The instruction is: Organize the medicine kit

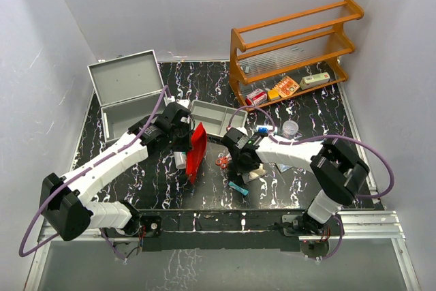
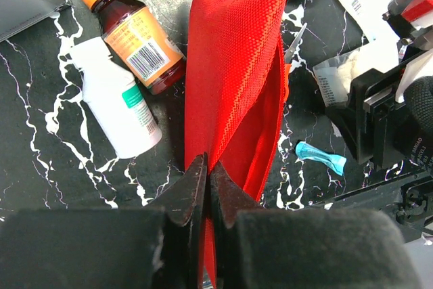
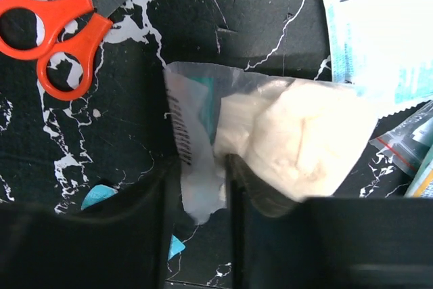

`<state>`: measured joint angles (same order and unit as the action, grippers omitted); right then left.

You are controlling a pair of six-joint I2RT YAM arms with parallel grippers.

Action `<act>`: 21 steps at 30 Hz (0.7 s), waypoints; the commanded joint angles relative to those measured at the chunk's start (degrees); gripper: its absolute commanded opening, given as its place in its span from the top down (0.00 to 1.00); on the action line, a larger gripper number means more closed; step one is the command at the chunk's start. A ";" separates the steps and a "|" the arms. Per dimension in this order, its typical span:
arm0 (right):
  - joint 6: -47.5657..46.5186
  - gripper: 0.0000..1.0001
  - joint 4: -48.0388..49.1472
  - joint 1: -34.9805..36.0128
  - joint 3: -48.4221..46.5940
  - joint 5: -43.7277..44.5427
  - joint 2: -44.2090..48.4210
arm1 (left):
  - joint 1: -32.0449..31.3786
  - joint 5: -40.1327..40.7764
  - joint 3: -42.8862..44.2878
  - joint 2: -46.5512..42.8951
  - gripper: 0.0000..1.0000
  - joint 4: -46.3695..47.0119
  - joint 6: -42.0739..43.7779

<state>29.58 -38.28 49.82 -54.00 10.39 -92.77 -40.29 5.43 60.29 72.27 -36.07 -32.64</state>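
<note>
The medicine kit (image 1: 126,93), a silver-grey metal case, stands open at the back left with its lid up. My left gripper (image 2: 208,174) is shut on the edge of a red fabric pouch (image 2: 233,72), which stands on edge just right of the case (image 1: 197,151). My right gripper (image 3: 203,181) is low over the table's middle (image 1: 244,168). Its jaws are closing on the corner of a clear bag of white gauze (image 3: 291,133). The bag's corner fills the gap between the fingers.
A brown bottle (image 2: 135,38) and a white bottle (image 2: 118,106) lie left of the pouch. Orange-handled scissors (image 3: 54,32), a blue packet (image 2: 321,157) and paper packets (image 3: 379,32) lie near the right gripper. A grey divided tray (image 1: 211,117) and a wooden shelf (image 1: 293,46) stand behind.
</note>
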 commanded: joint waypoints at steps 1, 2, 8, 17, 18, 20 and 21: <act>0.77 0.77 2.87 0.27 -0.51 0.98 -0.93 | 0.39 -0.81 -0.35 -0.95 1.00 0.58 0.00; 1.08 0.82 3.08 0.23 -0.24 0.88 -1.02 | 0.39 -0.87 -0.35 -0.85 1.00 0.57 0.06; 2.75 1.00 4.00 0.27 -0.11 1.37 1.09 | 0.48 -1.37 -0.26 -0.21 1.00 1.08 0.40; 8.86 1.00 6.89 0.27 -0.31 4.17 14.99 | 0.57 -2.98 -0.01 0.40 1.00 3.28 0.17; 9.55 1.00 7.82 0.27 -0.13 3.91 16.83 | 0.57 -3.24 0.08 0.50 1.00 3.62 0.13; 10.80 1.00 10.47 0.27 0.11 2.62 20.64 | 0.57 -3.69 0.30 0.77 1.00 4.13 0.20; 11.49 1.00 12.01 0.26 0.41 1.78 22.65 | 0.58 -4.06 0.39 0.91 1.00 4.35 0.13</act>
<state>36.99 -34.22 49.82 -53.65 12.29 -77.58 -40.16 3.31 60.20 73.08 -33.23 -32.60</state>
